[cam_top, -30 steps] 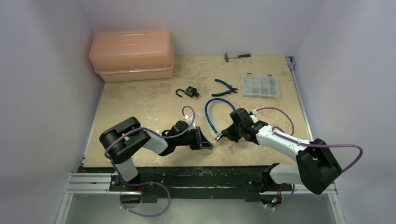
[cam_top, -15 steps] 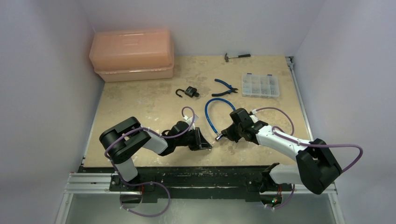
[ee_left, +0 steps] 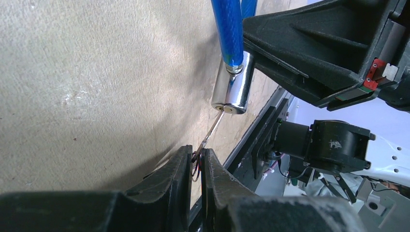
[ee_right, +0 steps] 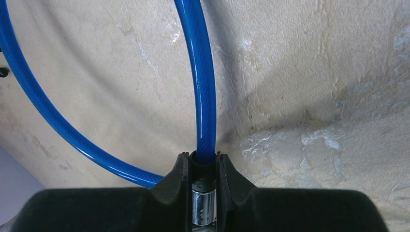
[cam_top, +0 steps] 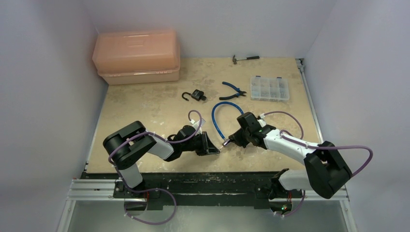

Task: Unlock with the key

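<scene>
My left gripper [ee_left: 196, 153] is shut on the head of the key [ee_left: 212, 131], and the head is mostly hidden between the fingers. The thin metal blade runs up to the end face of the chrome lock barrel [ee_left: 233, 89] on the blue cable [ee_left: 227, 29]. My right gripper [ee_right: 203, 162] is shut on that barrel [ee_right: 203, 208] where the cable [ee_right: 200, 82] enters it. In the top view the two grippers [cam_top: 216, 147] [cam_top: 231, 139] meet tip to tip near the table's front middle. The cable loop [cam_top: 216, 116] arcs away behind them.
A small black padlock [cam_top: 196, 95] with an open shackle lies mid-table. Blue-handled pliers [cam_top: 233, 90] and a clear parts box [cam_top: 270, 88] sit to its right. A hammer [cam_top: 245, 58] lies at the back wall. An orange toolbox [cam_top: 137, 57] fills the back left corner.
The right elbow has shifted slightly left, but the cable's barrel is no closer to the left gripper. Both grips are unchanged.
</scene>
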`<state>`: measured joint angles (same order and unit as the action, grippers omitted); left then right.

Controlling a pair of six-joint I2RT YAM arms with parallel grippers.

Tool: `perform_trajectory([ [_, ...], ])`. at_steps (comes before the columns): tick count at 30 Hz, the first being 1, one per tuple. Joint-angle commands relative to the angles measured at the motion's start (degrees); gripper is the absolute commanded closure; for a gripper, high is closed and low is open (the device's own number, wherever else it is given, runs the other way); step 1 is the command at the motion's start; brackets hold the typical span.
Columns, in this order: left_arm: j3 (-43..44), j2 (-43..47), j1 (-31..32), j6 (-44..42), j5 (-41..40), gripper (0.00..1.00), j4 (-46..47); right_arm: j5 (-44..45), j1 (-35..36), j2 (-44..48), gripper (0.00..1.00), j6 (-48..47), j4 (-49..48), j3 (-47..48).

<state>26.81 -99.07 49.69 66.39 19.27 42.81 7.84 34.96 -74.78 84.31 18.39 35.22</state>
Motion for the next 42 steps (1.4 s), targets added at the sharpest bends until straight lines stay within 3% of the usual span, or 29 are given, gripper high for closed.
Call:
perform_trajectory([
  [1, 1.5, -0.4, 0.3, -0.9, 0.3, 1.00, 3.5, 0.1, 0.0, 0.9, 1.00, -0.2, -2.4, 1.9],
  [42, 1.9, -3.2, 0.3, 2.9, 2.1, 1.00, 7.9, -0.5, 0.0, 1.9, 1.00, -0.9, -4.7, 0.8],
])
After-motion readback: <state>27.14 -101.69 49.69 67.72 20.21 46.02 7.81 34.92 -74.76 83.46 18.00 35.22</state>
